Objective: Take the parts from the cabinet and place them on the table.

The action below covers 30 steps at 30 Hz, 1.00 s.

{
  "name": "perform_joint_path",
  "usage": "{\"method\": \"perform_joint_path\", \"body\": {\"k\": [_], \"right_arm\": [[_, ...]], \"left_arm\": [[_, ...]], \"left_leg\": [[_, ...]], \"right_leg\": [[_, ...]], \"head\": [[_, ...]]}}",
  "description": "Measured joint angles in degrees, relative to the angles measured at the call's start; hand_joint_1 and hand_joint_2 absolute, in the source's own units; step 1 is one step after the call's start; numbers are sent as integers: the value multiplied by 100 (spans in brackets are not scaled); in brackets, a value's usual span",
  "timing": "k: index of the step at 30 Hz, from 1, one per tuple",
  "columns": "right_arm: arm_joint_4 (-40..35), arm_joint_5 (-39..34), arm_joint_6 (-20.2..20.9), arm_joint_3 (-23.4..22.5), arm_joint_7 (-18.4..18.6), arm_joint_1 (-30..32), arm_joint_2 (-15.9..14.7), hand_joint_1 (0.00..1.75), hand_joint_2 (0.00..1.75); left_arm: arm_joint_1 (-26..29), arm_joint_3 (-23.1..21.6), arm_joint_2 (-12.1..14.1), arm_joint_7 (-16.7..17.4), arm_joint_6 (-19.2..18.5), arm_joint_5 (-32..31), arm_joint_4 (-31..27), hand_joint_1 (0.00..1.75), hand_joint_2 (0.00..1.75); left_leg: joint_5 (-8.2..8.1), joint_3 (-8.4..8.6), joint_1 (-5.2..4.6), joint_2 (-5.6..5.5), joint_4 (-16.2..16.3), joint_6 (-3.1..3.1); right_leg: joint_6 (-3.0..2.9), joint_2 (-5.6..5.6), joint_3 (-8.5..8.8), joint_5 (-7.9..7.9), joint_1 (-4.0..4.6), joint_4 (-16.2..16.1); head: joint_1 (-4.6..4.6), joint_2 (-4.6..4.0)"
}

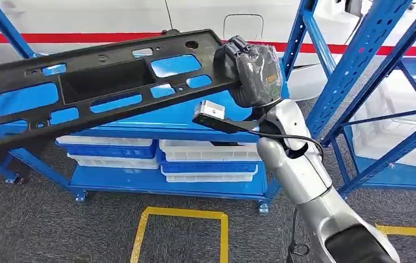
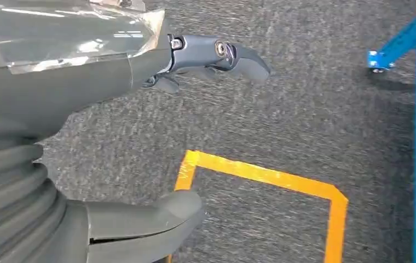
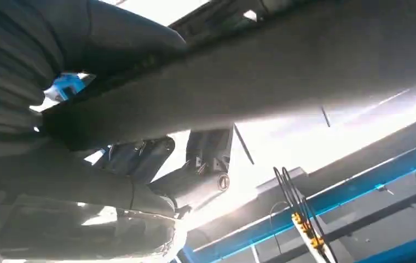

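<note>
Silver-armed, the right robot hand (image 1: 249,68) grips the right end of a long black perforated plastic panel (image 1: 93,87), held aloft before the blue steel cabinet (image 1: 353,82). Left robot hand (image 2: 140,137) hangs open. Carrying step; next likely turning toward the desk.

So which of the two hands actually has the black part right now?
The right hand, raised in front of the blue rack, grips one end of the long black part. The left hand hangs open over the grey floor, holding nothing.
</note>
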Motion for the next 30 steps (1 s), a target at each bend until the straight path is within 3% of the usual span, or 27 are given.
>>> {"method": "perform_joint_path", "body": {"k": [1, 2, 3, 6, 7, 9, 10, 11, 12, 13, 14, 15, 16, 18, 20, 21, 22, 23, 24, 25, 26, 27, 28, 30], "right_arm": [[-4, -48, 0, 0, -2, 1, 0, 175, 175], [-15, -76, 0, -2, -7, 5, 0, 175, 175], [-24, -96, 0, -7, -7, 0, -7, 175, 175], [-26, -188, -2, -15, -7, 75, -9, 175, 175], [-26, -233, -6, -37, -9, 123, -28, 175, 175], [-26, -306, -18, -70, -22, 200, -55, 175, 175], [-26, -323, -26, -89, -28, 245, -70, 175, 175], [-24, -341, -39, -109, -35, 296, -85, 175, 175], [-24, -365, -48, -127, -35, 369, -98, 175, 175], [-24, -384, -55, -160, -37, 445, -112, 175, 175], [-26, -398, -61, -181, -37, 502, -114, 175, 175], [-26, -398, -70, -197, -39, 544, -116, 175, 175], [-26, -397, -76, -212, -44, 576, -122, 175, 175], [-83, -393, -87, -254, -55, 631, -125, 175, 175], [-111, -393, -107, -317, -61, 735, -129, 175, 175], [-111, -393, -107, -337, -61, 771, -131, 175, 175], [-114, -393, -107, -345, -59, 801, -133, 175, 175], [-111, -395, -109, -352, -55, 811, -133, 175, 175], [-116, -395, -111, -358, -52, 818, -131, 175, 175], [-131, -395, -116, -374, -52, 840, -125, 175, 175], [-140, -395, -116, -393, -52, 869, -120, 175, 175], [-142, -395, -116, -409, -52, 896, -118, 175, 175], [-142, -395, -116, -426, -52, 927, -118, 175, 175], [-142, -395, -116, -446, -52, 955, -118, 175, 175]], "left_arm": [[-4, 0, 2, -2, 0, 2, 0, 0, 175], [-18, 0, 11, -4, -2, 0, 0, 0, 175], [-26, 0, 11, -4, -2, 2, 0, 0, 175], [-22, 0, 13, -4, 0, 2, 4, 0, 175], [-20, 0, 4, 2, 11, 13, 11, 0, 175], [-24, 2, 13, 7, 15, 15, 13, 0, 175], [-22, 4, 13, 7, 15, 13, 13, 0, 175], [-23, 4, 11, 9, 15, 9, 13, 0, 175], [-22, 4, 9, 18, 13, 7, 13, 0, 175], [-21, 4, 4, 28, 13, -2, 13, 0, 175], [-22, 4, 0, 44, 5, -9, 13, 0, 175], [-22, 4, -7, 55, 2, -13, 13, 0, 175], [-23, 4, -7, 70, 0, -26, 13, 0, 175], [-41, -2, -11, 101, 2, -70, 11, 0, 175], [-48, -13, -26, 133, 13, -122, 11, 0, 175], [-48, -15, -33, 151, 11, -122, 11, 0, 175], [-41, -15, -35, 157, 13, -125, 11, 0, 175], [-44, -15, -13, 164, 15, -129, 11, 0, 175], [-44, -22, -26, 168, 15, -129, 13, 0, 175], [-44, -30, -28, 175, 15, -129, 13, 0, 175], [-45, -37, -33, 179, 13, -131, 13, 0, 175], [-45, -39, -35, 181, 13, -131, 13, 0, 175], [-45, -39, -39, 181, 13, -131, 13, 0, 175], [-48, -42, -44, 181, 13, -131, 13, 0, 175]], "left_leg": [[64, 379, 0, -1, -494, 29], [-122, 692, -18, -5, -970, 57], [-165, 813, -42, -14, -1193, 86], [-65, 731, -109, -10, -1211, 219], [41, 697, -46, 20, -1282, 298], [174, 531, -71, 31, -1279, 397], [245, 442, -80, 30, -1279, 403], [305, 356, -83, 29, -1276, 405], [377, 264, -84, 29, -1273, 404], [448, 166, -84, 28, -1272, 396], [515, 80, -84, 28, -1264, 383], [575, 2, -84, 28, -1259, 363], [634, -73, -84, 29, -1243, 341], [718, -176, -121, 26, -1172, 287], [839, -171, -103, 33, -1209, 233], [896, -177, -95, 30, -1228, 192], [950, -196, -113, 15, -1235, 150], [814, -261, -70, 7, -1192, 124], [453, -357, -70, -5, -974, 86], [27, -470, -51, 0, -545, 51], [-290, -590, -35, 1, -38, 25], [-437, -667, -23, 1, 384, 5], [-402, -663, -12, 2, 639, -4], [-61, -323, -5, 2, 435, 8]], "right_leg": [[20, 3, -31, 28, 2, 12], [61, 7, -54, 57, 22, 19], [96, -6, -72, 103, 35, 23], [220, -28, -100, 240, 12, -30], [242, -27, -149, 187, 25, 23], [132, 14, -390, -368, 22, 513], [97, 14, -518, -665, 21, 977], [95, 16, -620, -856, 20, 1396], [136, 17, -670, -936, 21, 1742], [200, 17, -603, -859, 21, 1841], [274, 17, -419, -680, 21, 1682], [323, 16, -150, -508, 17, 1341], [330, 15, 216, -406, 15, 838], [231, 17, 901, -662, 64, -168], [198, 42, 772, -641, 81, -158], [155, 40, 744, -612, 102, -114], [91, 32, 703, -546, 40, -137], [40, 5, 651, -462, -41, -136], [-6, 7, 607, -389, -25, -131], [-42, 5, 513, -300, -18, -126], [-46, 5, 412, -222, -4, -122], [-45, 5, 320, -150, 9, -119], [-37, 5, 226, -80, 13, -114], [-16, 7, 35, 53, 14, -95]], "head": [[-2, 0], [-2, 0], [17, 0], [13, 0], [13, 0], [26, 0], [31, 0], [26, 0], [28, 0], [28, 0], [28, 0], [26, 0], [28, 0], [31, 0], [18, 0], [13, 0], [11, 0], [17, 0], [7, 0], [-5, 0], [-4, 0], [-7, 0], [-7, 0], [-7, 0]]}}
